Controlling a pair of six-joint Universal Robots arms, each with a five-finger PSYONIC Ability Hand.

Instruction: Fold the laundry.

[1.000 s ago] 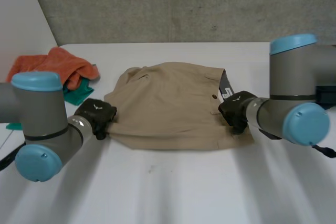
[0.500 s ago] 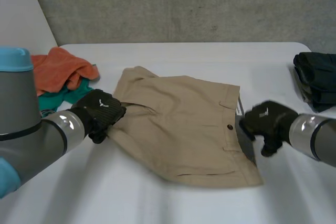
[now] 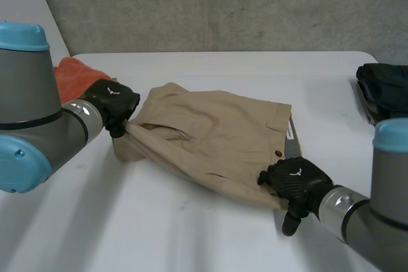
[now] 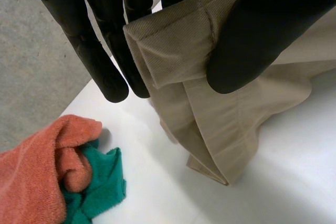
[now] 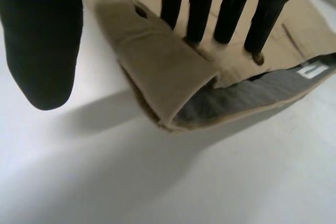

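On the white surface [image 3: 191, 234] before the grey wall [image 3: 223, 4], a pair of khaki shorts [image 3: 217, 141] lies rumpled across its middle, slanting from far left to near right. The left robot hand [image 3: 115, 101] is at the end of the shorts' left leg. Its wrist view shows the hem corner pinched between the thumb [image 4: 262, 35] and fingers [image 4: 97, 61] and held up, so the cloth hangs in folds down to the surface. The right robot hand [image 3: 296, 183] is at the waistband's near corner. Its straight fingers [image 5: 202, 3] rest their tips on the cloth beside a turned-over flap [image 5: 157, 66] that bares grey lining [image 5: 247, 98]. Its thumb stands apart over bare surface and grips nothing. A dark garment [image 3: 382, 90] sits at the right edge, well apart from the shorts. An orange towel [image 3: 73, 74] lies bunched behind the left robot hand, touching a green cloth [image 4: 102, 182]. A white label [image 5: 312, 70] shows inside the waistband, and there is a small button [image 3: 278, 153] on its front.
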